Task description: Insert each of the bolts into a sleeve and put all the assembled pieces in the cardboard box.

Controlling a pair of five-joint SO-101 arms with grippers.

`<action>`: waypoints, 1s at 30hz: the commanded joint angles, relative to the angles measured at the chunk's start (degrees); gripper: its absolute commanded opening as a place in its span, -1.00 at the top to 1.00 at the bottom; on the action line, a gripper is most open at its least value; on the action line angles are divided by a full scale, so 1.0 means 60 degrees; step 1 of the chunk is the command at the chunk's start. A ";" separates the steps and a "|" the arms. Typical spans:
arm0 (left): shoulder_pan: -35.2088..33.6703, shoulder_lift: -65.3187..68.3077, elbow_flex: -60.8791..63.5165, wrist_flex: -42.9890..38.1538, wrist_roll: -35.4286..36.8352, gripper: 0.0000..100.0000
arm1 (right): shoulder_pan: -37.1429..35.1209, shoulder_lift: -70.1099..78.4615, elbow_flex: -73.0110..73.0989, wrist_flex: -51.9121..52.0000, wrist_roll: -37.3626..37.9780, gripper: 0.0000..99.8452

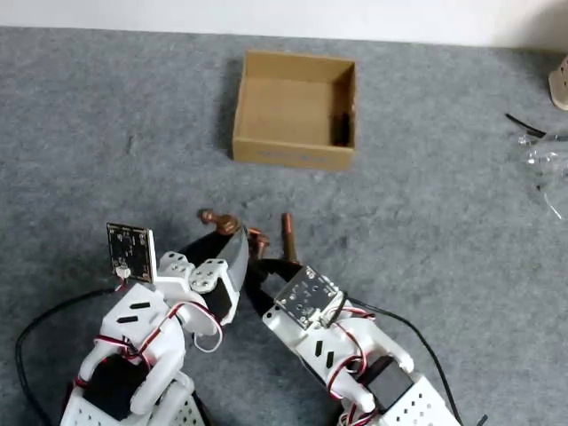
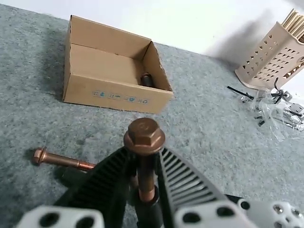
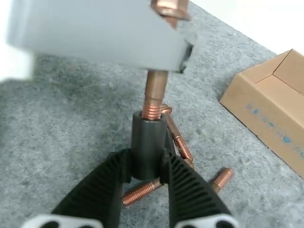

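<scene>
Copper-coloured and hex-headed, the held bolt [image 2: 144, 135] is clamped by the left gripper [image 2: 145, 154]. Its ribbed black jaws are closed on the shank just under the flanged head, which leaves the threaded end free for insertion. The right gripper [image 3: 147, 159] has its jaws closed around the sleeve [image 3: 148, 142], gripping the lower half so that the open mouth faces the bolt. Bolt and sleeve stand in line, with the threads at the sleeve's mouth and, by my judgement, only just entered. Holding each part at its far end lets one arm push along the common axis without the jaws fouling the joint. The pair meets above the carpeted table [image 1: 444, 266], midway along its near edge. The held bolt shows a bright copper finish, a plain shank and a threaded tip. The sleeve is a dark, matt, straight-walled tube, visibly wider than the shank. Several loose bolts [image 1: 217, 220] lie flat on the carpet just beyond the grippers, between them and the cardboard box [image 1: 293, 153]. They are probably kept close so that each can be picked up quickly. The box sits open-topped toward the far edge, about midway along it. A dark piece [image 2: 146, 79] rests against one of its inner side walls and looks like an assembly already delivered.
</scene>
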State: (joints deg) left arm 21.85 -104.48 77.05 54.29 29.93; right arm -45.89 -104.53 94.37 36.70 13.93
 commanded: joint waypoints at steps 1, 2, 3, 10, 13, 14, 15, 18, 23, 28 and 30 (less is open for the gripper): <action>-0.0183 -0.0022 -0.0095 0.0015 -0.0059 0.99 | 0.0256 -0.0139 -0.0081 -0.0286 0.0059 0.99; -0.0183 -0.0022 -0.0095 0.0015 -0.0059 0.99 | 0.0256 -0.0139 -0.0081 -0.0286 0.0059 0.99; -0.0183 -0.0022 -0.0095 0.0015 -0.0059 0.99 | 0.0256 -0.0139 -0.0081 -0.0286 0.0059 0.99; 0.0183 0.0022 0.0242 -0.0205 0.0821 0.54 | 0.0271 -0.0139 -0.0081 -0.0286 0.0059 0.99; 0.0198 0.0022 0.0271 -0.0220 0.1172 0.32 | 0.0271 -0.0139 -0.0081 -0.0286 0.0073 0.99; 0.0183 0.0022 0.0271 -0.0220 0.1172 0.32 | 0.0271 -0.0139 -0.0081 -0.0286 0.0073 0.99; 0.0168 0.0022 0.0256 -0.0220 0.1172 0.35 | 0.0271 -0.0139 -0.0081 -0.0286 0.0073 0.99; 0.0168 0.0022 0.0256 -0.0220 0.1114 0.40 | 0.0271 -0.0139 -0.0081 -0.0286 0.0073 0.99; 0.0125 -0.0007 0.0212 -0.0220 0.1143 0.41 | 0.0271 -0.0139 -0.0081 -0.0286 0.0073 0.99; -0.1824 -0.0037 -0.0081 -0.0205 0.1993 0.41 | 0.0271 -0.0139 -0.0081 -0.0286 0.0088 0.99; -0.2190 -0.0037 -0.0139 -0.0205 0.2227 0.41 | 0.0271 -0.0139 -0.0081 -0.0286 0.0088 0.99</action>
State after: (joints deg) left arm 12.79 -103.78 79.16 54.29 40.92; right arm -45.45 -104.44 94.46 36.79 13.93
